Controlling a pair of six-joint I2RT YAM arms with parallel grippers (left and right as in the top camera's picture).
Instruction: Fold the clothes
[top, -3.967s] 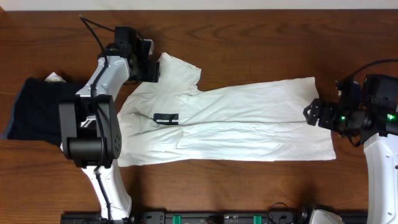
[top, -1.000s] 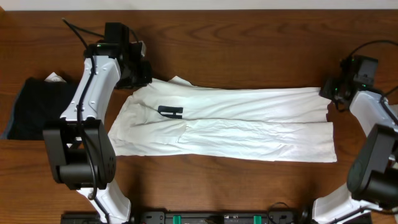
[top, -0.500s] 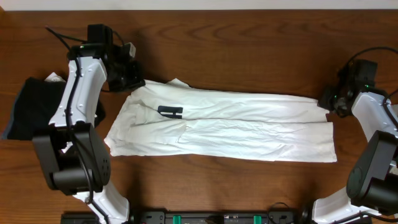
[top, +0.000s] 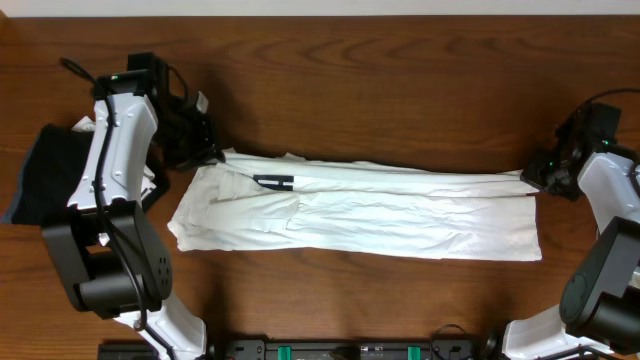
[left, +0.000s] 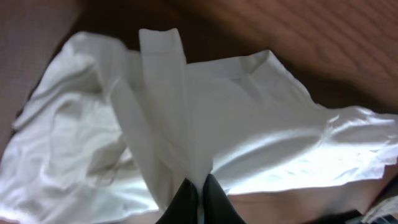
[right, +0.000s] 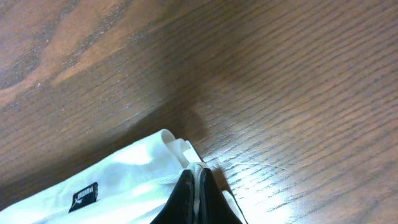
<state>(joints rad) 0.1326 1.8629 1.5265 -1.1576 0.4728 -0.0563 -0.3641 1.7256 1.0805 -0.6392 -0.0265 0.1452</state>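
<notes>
The wooden worktop (top: 400, 80) carries a white T-shirt (top: 400, 215) stretched in a long folded band across its middle, a dark garment (top: 40, 185) beside it at left. Left jaws pinch the shirt's upper left corner, right jaws its upper right corner, both clamped on cloth.

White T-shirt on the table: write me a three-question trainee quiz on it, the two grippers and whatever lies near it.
1. True or false: the left gripper and the right gripper are both shut on the white shirt.
2. Where does the dark garment lie? A) on top of the shirt. B) apart from the shirt, past the end that the left gripper holds. C) in the right gripper.
3. Fill in: the small label on the shirt is ___ in colour.

Key: 1 true; 2 B; 3 black.
</notes>
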